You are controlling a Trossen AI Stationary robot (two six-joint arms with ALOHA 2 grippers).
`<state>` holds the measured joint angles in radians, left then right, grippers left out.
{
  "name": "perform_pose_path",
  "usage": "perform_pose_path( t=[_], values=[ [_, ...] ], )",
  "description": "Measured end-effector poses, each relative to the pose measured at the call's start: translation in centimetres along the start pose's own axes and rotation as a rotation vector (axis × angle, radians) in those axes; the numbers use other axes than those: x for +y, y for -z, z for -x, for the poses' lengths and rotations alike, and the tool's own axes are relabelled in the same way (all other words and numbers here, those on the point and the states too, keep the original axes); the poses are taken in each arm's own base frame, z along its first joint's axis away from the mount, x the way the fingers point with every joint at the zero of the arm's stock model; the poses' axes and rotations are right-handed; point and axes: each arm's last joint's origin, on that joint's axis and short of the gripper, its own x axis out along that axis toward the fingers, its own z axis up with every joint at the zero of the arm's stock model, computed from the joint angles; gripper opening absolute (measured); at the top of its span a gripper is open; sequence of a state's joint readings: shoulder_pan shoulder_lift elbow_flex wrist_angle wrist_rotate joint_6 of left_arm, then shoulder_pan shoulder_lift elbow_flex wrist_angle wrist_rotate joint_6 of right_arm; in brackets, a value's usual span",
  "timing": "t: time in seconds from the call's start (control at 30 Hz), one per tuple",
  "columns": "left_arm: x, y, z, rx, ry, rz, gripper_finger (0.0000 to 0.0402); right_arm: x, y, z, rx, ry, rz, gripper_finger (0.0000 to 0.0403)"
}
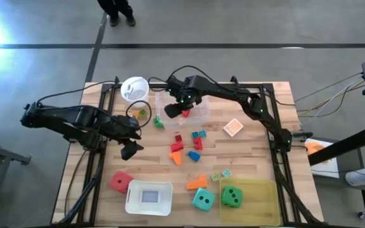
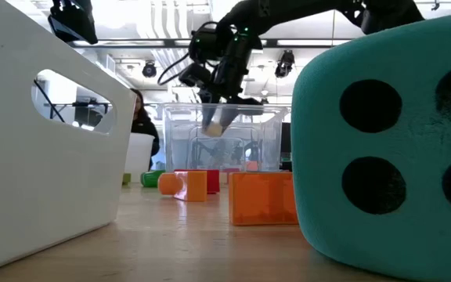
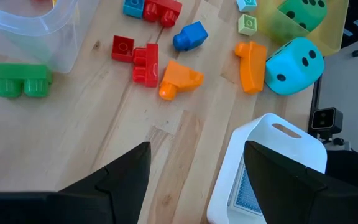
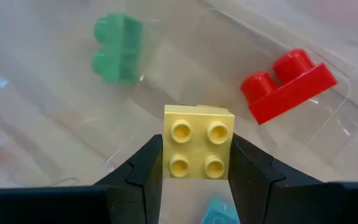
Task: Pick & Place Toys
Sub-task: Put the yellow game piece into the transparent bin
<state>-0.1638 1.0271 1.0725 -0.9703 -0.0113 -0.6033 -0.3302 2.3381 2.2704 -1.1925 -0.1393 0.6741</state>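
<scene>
- Over the clear tub (image 1: 192, 114) at the far side of the worktop (image 1: 252, 149), we see the right gripper (image 4: 197, 163) with its fingers clamped on a pale yellow four-stud block (image 4: 198, 149), gripped by two flat opposite sides.
- Inside the tub lies a red two-stud block (image 4: 286, 84); a green block (image 4: 118, 48) sits just outside its wall.
- We judge these blocks light, rigid and smooth — hard plastic that could slip if pinched on a corner, so flat parallel faces are the place to hold.
- The left gripper (image 3: 194, 177) hangs above bare wood beside the white basket (image 3: 272, 168), fingers apart and empty.
- The loose toys — a red block (image 3: 145, 64), a blue block (image 3: 189, 36), an orange piece (image 3: 179, 78) and the teal die (image 3: 294, 65) — lie mid-worktop.
- The die looks soft, bulky and too wide for a narrow grip.
- We can read no brand, label or writing.
</scene>
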Motion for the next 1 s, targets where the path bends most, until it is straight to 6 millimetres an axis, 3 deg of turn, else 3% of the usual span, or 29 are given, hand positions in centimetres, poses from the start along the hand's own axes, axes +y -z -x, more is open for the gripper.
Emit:
perform_pose_path(
  t=[1.0],
  values=[
    [0.0, 0.0, 0.0, 0.001, 0.001, 0.011, 0.0262, -2.3, 1.3, -5.3, 0.098, 0.09, -0.045, 0.013]
  ],
)
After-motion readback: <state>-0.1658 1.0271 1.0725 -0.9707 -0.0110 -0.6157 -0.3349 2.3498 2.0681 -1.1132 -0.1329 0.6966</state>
